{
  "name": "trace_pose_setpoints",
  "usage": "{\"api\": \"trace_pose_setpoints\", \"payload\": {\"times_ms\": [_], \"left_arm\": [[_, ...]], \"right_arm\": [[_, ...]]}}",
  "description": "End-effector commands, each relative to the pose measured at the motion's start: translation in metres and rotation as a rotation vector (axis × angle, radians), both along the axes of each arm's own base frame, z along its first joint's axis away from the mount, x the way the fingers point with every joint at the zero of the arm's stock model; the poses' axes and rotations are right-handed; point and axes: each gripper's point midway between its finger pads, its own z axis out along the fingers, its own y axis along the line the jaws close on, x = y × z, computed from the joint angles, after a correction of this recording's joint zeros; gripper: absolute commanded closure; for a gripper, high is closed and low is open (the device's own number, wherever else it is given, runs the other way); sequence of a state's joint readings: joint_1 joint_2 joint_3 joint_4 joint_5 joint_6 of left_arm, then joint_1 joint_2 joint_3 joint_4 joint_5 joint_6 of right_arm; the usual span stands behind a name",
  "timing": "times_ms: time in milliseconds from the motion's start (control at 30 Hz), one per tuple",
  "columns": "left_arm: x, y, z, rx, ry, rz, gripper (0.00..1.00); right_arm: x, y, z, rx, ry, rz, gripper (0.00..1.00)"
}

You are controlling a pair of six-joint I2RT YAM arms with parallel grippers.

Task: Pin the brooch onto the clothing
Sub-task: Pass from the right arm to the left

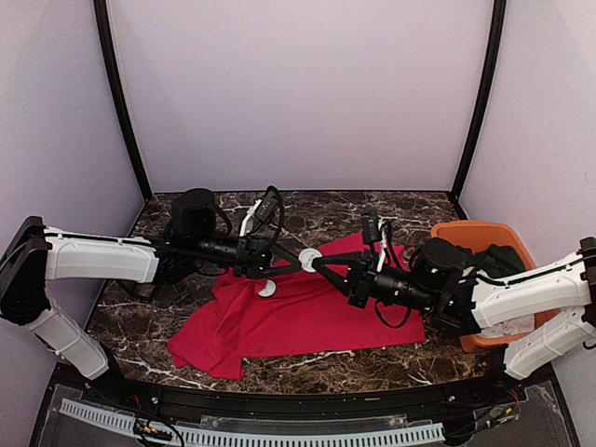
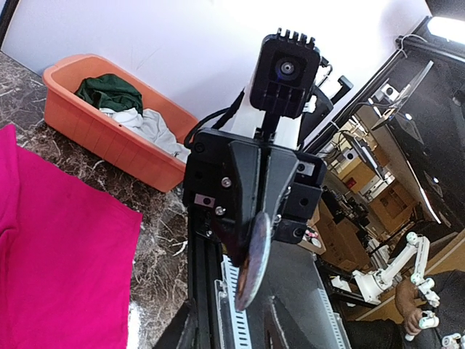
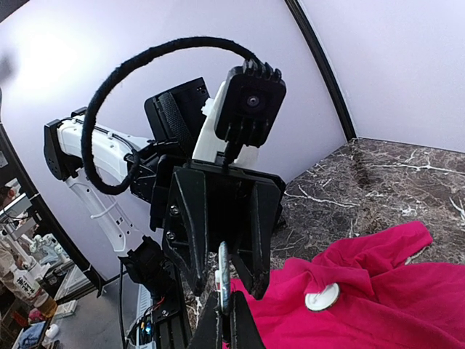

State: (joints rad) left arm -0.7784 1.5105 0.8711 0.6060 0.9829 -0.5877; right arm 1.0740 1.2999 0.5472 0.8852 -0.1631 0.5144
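Turned edge-on to the right wrist camera and at a slant to the left one, the brooch (image 3: 224, 267) shows neither face nor fastening clearly, and from above it is too small to read. The left arm (image 1: 102, 259) and right arm (image 1: 526, 291) cover the middle of the red T-shirt (image 1: 279, 321), which the left wrist view crops at its left and bottom edges. The right arm also hides most of what lies in the orange basket (image 1: 470, 228)

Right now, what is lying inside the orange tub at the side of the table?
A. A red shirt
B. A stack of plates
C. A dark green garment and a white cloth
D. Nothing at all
C: the orange tub holds a dark green garment and a white cloth, while the red shirt lies outside it on the table.
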Motion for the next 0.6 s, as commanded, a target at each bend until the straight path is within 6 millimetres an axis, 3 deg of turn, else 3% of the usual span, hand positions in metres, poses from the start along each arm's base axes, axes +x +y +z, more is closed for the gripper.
{"api": "trace_pose_setpoints", "payload": {"times_ms": [0, 233, 567], "left_arm": [[-0.007, -0.001, 0.027, -0.072, -0.045, -0.041, 0.75], [-0.007, -0.003, 0.027, -0.081, -0.038, -0.060, 0.99], [-0.017, 0.000, 0.021, -0.027, -0.045, -0.113, 0.99]], "right_arm": [[-0.006, 0.004, 0.001, 0.018, 0.011, 0.023, 1.00], [-0.007, 0.005, -0.001, 0.013, 0.017, 0.030, 1.00], [-0.012, 0.013, -0.003, -0.069, 0.013, 0.074, 0.97]]}}
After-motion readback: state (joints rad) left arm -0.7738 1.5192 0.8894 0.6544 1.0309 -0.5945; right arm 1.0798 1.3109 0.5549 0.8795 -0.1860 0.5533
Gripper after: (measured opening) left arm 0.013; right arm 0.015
